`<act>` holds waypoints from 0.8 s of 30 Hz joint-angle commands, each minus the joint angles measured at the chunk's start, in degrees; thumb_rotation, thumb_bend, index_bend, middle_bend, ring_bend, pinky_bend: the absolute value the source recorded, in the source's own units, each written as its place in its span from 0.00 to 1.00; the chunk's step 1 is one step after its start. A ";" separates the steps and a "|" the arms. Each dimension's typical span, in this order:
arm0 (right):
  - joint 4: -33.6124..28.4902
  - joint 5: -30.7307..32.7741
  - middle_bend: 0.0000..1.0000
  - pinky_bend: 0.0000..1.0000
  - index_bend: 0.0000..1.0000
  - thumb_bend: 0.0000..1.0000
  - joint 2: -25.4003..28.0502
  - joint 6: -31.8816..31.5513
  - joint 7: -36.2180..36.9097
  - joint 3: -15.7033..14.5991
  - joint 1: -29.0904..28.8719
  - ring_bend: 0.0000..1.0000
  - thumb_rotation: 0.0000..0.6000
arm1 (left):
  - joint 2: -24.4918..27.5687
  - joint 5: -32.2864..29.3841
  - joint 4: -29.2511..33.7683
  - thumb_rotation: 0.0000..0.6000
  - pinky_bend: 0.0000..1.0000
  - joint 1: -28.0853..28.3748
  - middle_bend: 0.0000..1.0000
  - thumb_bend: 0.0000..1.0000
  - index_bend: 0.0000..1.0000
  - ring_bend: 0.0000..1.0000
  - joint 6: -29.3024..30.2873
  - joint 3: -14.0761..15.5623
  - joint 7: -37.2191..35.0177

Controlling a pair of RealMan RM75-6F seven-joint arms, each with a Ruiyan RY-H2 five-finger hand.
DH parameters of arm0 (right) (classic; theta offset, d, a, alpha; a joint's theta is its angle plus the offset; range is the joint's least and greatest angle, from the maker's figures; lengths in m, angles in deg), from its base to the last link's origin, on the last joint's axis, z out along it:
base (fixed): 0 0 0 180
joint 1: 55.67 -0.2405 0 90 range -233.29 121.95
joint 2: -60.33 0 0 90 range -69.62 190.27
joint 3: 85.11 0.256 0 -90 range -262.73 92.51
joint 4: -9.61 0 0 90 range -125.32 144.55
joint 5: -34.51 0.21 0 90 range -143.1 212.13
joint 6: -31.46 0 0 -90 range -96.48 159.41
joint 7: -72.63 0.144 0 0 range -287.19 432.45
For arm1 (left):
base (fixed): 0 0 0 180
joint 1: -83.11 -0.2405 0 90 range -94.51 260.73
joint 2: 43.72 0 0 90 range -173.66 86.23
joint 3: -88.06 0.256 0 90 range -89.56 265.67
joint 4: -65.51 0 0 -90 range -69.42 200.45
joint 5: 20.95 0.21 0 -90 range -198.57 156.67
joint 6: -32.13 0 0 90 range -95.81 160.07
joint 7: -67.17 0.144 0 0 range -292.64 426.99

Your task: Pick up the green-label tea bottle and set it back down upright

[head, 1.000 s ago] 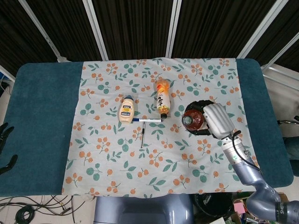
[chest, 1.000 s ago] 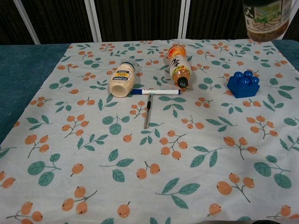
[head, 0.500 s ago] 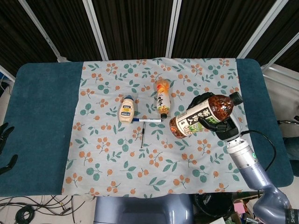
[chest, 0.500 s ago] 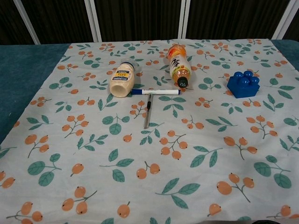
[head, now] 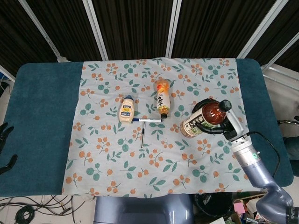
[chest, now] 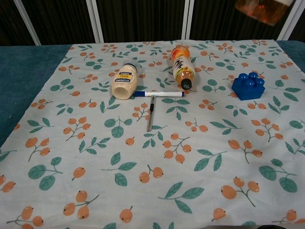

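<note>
My right hand [head: 227, 127] grips the green-label tea bottle [head: 203, 119], a clear plastic bottle of brown tea with a dark cap, and holds it in the air over the right part of the floral tablecloth [head: 154, 154]. The bottle is tilted, cap up toward the right, base down toward the left. In the chest view only its amber bottom edge [chest: 263, 9] shows at the top of the frame, above the blue toy brick [chest: 248, 85]. My fingers are mostly hidden behind the bottle, so I cannot tell exactly how they wrap it.

My left hand [head: 5, 140] hangs off the left edge of the teal table [head: 42, 116], dark fingers spread and holding nothing.

On the cloth lie a cream mayonnaise squeeze bottle [head: 127, 110], an orange drink bottle [head: 162, 98] on its side, a blue-capped white marker [head: 146, 120], and a thin dark pen [head: 142, 137] just below it.
</note>
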 commanded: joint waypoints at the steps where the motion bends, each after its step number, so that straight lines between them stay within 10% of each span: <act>1: 6.65 9.05 0.51 0.65 0.51 0.26 -5.87 -2.62 -63.14 -5.55 -1.32 0.58 1.00 | 0.00 -0.07 -0.06 1.00 0.05 0.02 0.00 0.37 0.07 0.00 -0.05 -0.02 -0.03; 16: 7.07 4.82 0.51 0.64 0.51 0.25 -8.27 -11.22 -86.03 -7.11 -3.08 0.57 1.00 | 0.19 -0.36 0.08 1.00 0.05 0.03 0.00 0.37 0.07 0.00 -0.24 -0.07 -0.24; 19: 1.48 5.79 0.51 0.64 0.51 0.25 -8.73 -12.06 -74.76 -5.49 -2.05 0.57 1.00 | 0.21 -0.34 0.09 1.00 0.05 0.02 0.00 0.37 0.07 0.00 -0.17 -0.09 -0.33; 24: -14.31 13.69 0.52 0.64 0.51 0.25 -3.50 -2.73 -30.13 1.34 0.77 0.58 1.00 | 0.24 -0.40 0.11 1.00 0.05 -0.01 0.00 0.37 0.07 0.00 -0.18 -0.09 -0.41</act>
